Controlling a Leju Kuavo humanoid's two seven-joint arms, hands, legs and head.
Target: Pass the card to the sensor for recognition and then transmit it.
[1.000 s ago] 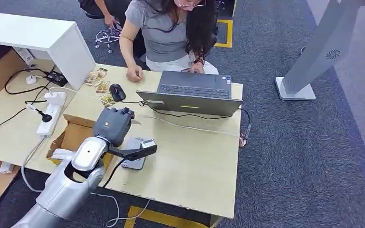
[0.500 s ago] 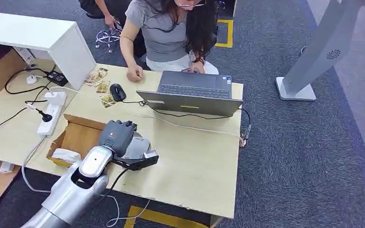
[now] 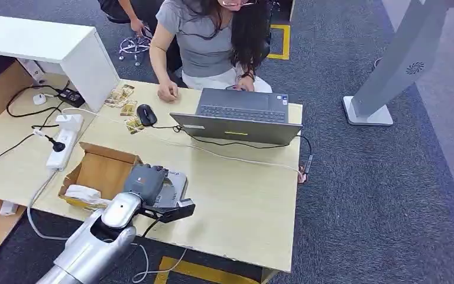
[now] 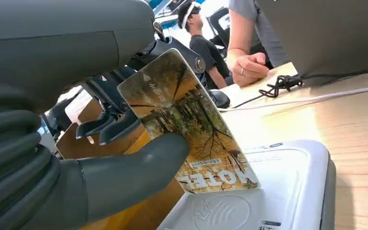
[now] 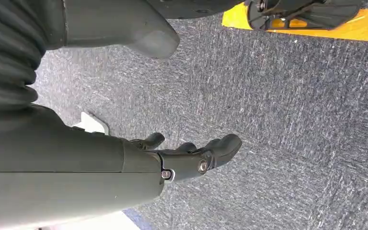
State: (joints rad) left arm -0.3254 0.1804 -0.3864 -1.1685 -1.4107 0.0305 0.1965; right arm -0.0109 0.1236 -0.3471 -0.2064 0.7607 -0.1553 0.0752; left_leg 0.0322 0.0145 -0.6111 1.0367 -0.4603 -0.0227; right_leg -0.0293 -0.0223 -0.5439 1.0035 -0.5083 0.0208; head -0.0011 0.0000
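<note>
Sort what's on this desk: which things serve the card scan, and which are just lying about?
Job: card, held by the left hand; white card sensor.
Lying about: laptop, mouse, cardboard box, power strip.

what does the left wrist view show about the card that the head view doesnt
Left wrist view alone: the card's printed face, a tree scene with the word HOTEL, pinched by the left hand, its lower edge over the white sensor.

Head view alone: the whole desk.

Both: the left hand over the sensor, the person's hand resting on the desk.
</note>
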